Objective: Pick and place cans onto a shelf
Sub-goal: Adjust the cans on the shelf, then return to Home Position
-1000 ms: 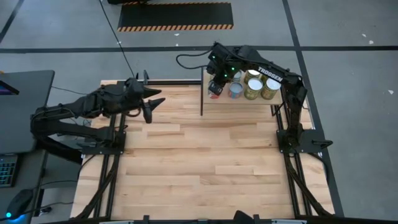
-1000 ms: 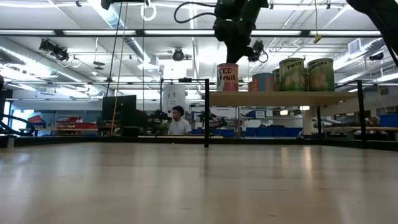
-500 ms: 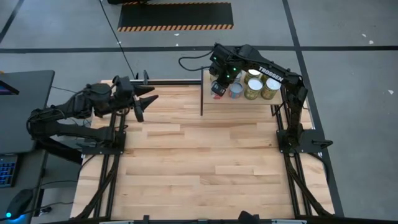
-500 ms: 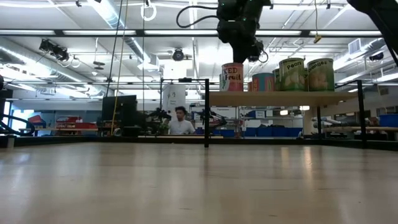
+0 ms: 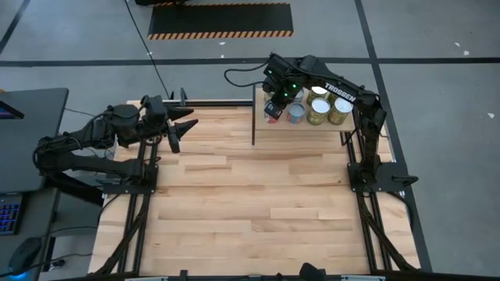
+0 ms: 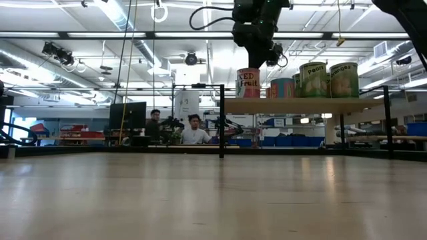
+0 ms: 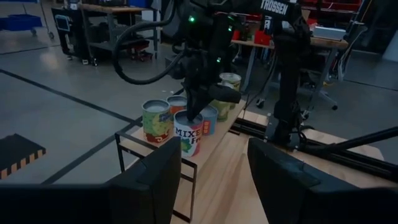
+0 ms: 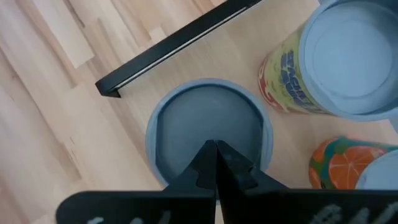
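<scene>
Several cans stand upright on the light-wood shelf [image 5: 312,127] at the table's far right, behind its thin dark upright panel [image 5: 253,117]. The nearest to the panel is a red-and-white mixed-fruit can [image 6: 248,82], also in the left wrist view [image 7: 188,135]. My right gripper [image 8: 215,149] is shut and points down over this can's silvery top [image 8: 186,130]. Beside it stand a blue-grey can [image 5: 295,114] and yellow-green cans [image 5: 338,109]. My left gripper [image 5: 181,127] is open and empty at the table's far left. My right gripper points down with its shut fingertips [image 7: 198,109] right at the top of the mixed-fruit can, inside its rim. I cannot tell whether they touch it. The can stands upright on the shelf.
The shelf's dark frame legs [image 6: 221,120] stand on the plank tabletop [image 5: 250,203]. Two people [image 6: 193,130] sit in the room beyond the far edge.
My left arm has drawn back toward the table's left edge and its gripper has turned. My right gripper and the mixed-fruit can below it have shifted a little toward the other cans; the can stays upright on the shelf.
</scene>
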